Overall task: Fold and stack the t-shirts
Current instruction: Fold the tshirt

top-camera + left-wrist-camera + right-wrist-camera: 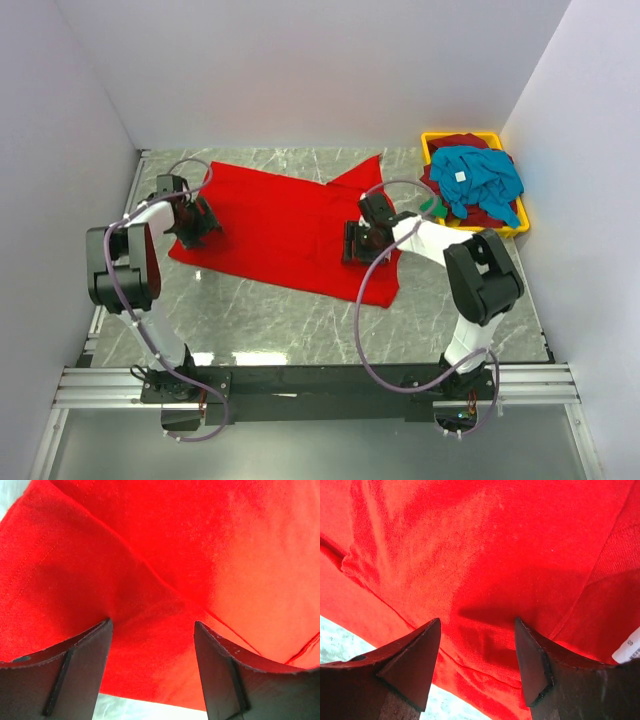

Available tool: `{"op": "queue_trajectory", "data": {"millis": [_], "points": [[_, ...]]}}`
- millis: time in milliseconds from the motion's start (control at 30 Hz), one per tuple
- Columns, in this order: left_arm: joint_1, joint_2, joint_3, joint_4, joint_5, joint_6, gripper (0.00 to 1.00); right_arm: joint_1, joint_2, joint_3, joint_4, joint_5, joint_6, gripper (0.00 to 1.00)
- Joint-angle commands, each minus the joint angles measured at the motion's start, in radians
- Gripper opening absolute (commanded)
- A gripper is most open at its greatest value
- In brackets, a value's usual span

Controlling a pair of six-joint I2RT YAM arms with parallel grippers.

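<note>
Now, jaws wide, left claw [196, 224] and right claw [358, 241] sit low over the red shirt [280, 225]; gripping matching edges together should keep the fold square.

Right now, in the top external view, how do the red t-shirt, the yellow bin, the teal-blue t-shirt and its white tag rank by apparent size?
1. red t-shirt, by far the largest.
2. yellow bin, judged by its outline, only slightly bigger than the next.
3. teal-blue t-shirt.
4. white tag.
</note>
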Motion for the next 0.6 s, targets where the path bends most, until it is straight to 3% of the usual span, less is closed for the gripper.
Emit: {"op": "queue_trajectory", "data": {"millis": [0, 367, 567], "points": [[0.000, -0.036, -0.105, -0.121, -0.063, -0.014, 0.73, 0.010, -0.028, -0.117, -0.087, 0.006, 0.031, 0.68], [0.000, -0.226, -0.302, -0.161, -0.060, -0.034, 0.73, 0.125, -0.181, -0.335, -0.072, 0.013, 0.132, 0.68], [-0.001, -0.322, -0.336, -0.192, -0.046, -0.062, 0.72, 0.179, -0.250, -0.398, -0.087, 0.040, 0.185, 0.68]]}}
